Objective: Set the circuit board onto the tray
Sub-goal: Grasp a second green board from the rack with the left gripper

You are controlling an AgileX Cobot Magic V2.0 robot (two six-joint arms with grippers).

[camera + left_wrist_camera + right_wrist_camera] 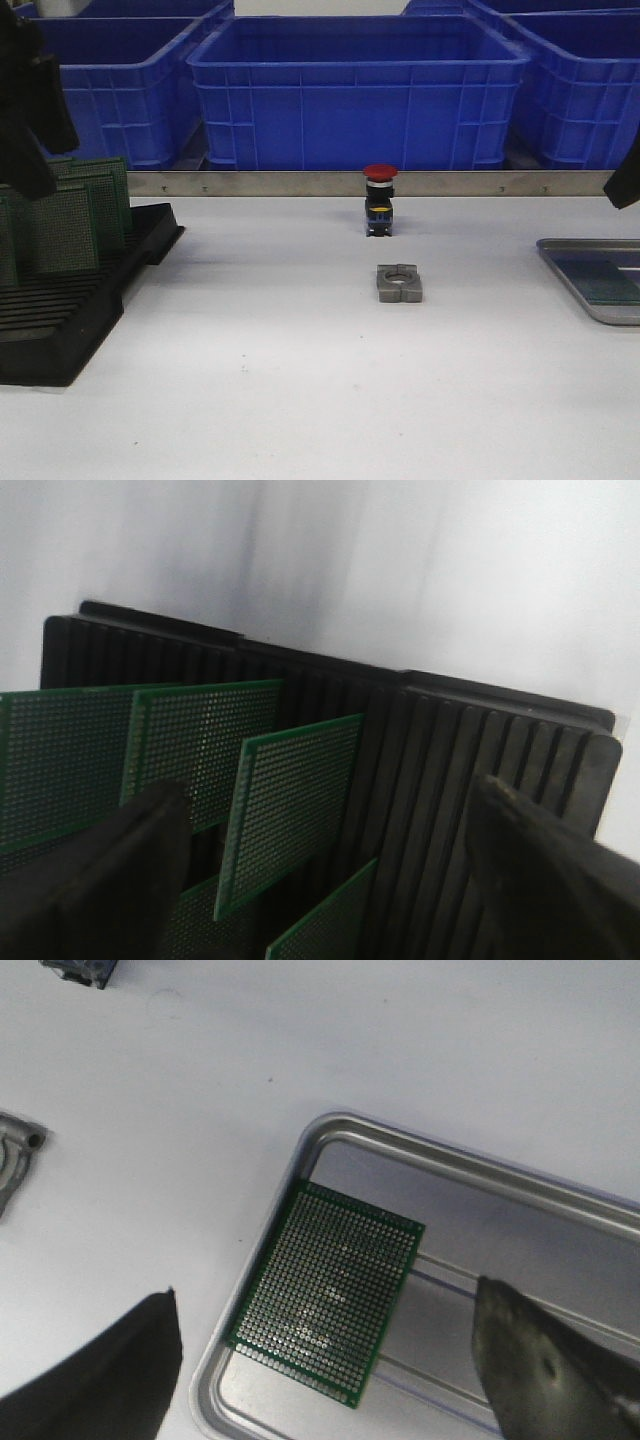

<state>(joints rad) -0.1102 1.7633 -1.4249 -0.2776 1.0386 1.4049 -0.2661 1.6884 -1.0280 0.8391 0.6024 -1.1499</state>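
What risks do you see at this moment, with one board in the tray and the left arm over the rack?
1. The left gripper hangs open over the black rack, where upright circuit boards stand close together; its jaws may bump a neighbouring board.
2. The board in the tray lies close against the tray rim corner, so the next board may land on top of it.

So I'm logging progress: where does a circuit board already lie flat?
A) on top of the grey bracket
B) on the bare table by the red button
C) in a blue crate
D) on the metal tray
D: the right wrist view shows a green circuit board lying flat on the floor of the tray.
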